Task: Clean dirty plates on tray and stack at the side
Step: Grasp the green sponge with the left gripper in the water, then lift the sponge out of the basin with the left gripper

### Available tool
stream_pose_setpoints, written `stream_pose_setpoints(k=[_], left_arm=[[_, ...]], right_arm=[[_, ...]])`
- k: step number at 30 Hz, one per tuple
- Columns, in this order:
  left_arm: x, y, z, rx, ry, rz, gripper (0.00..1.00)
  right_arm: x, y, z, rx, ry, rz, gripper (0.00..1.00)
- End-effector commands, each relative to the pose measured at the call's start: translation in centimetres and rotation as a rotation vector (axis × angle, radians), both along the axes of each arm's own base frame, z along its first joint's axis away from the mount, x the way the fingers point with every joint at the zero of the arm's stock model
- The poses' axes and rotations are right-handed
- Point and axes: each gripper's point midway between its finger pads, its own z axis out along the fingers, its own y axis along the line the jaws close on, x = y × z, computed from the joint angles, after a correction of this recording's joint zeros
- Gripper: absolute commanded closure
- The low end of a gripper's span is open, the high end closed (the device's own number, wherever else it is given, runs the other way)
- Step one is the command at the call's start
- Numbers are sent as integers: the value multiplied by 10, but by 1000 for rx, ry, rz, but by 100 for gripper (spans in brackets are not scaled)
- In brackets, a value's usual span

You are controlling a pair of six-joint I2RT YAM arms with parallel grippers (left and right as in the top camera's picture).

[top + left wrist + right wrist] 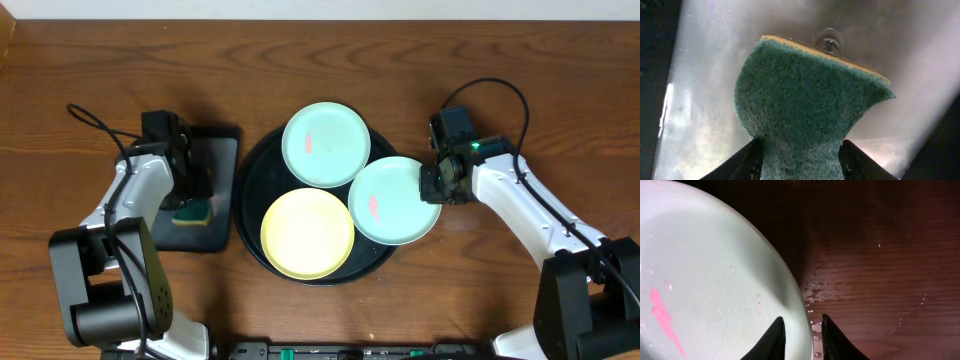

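Right jaws are parted around the rim of the right mint plate, which overhangs the round tray's right edge onto the counter. 2 more sit inside: the yellow plate and the rear mint plate. Left jaws squeeze a green sponge over the small rectangular tray.

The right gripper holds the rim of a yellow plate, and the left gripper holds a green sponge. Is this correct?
The colour and the hold are wrong: the right wrist view shows the right gripper open around the rim of a pale aqua plate with a pink smear.
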Motion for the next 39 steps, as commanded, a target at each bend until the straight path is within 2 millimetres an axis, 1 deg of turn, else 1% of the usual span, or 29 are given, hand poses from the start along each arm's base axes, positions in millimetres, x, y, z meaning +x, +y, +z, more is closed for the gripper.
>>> stream_pose_setpoints(k=[1,7,9,12,14,19,20,21,23,26,29,31,34,39], left_arm=[[-9,0,-10,6,35,-5,49],[-12,1,-14,8,37,-4,50],[-12,0,-15,8,39,-4,55],[-12,0,-15,8,39,-4,56],[-12,0,-15,7,40,-4,61],[-15,0,-20,5,53,-4,62],[-15,0,-23,4,58,-4,64],[-15,0,-24,4,62,-4,70],[-15,0,-26,3,63,-4,92],[-11,0,-21,6,46,-4,92],[-2,2,-1,14,-2,-4,93],[4,3,19,23,-52,-3,93],[11,4,56,41,-162,-3,92],[12,4,119,73,-350,-2,93]], right_arm=[[-2,2,0,-6,-2,5,78],[-2,2,0,-6,-1,5,78],[-2,2,0,-6,-2,5,78],[-2,2,0,-5,-3,5,78],[-2,2,0,-5,-3,5,78],[-2,2,0,-5,-3,5,78],[-2,2,0,-5,-3,5,78],[-2,2,0,-5,-3,5,78],[-2,2,0,-6,-3,5,78],[-2,2,0,-6,-3,5,78],[-2,2,0,-6,-3,5,77],[-2,2,0,-6,-3,5,76],[-2,2,0,-6,-3,5,74],[-2,2,0,-6,0,5,69]])
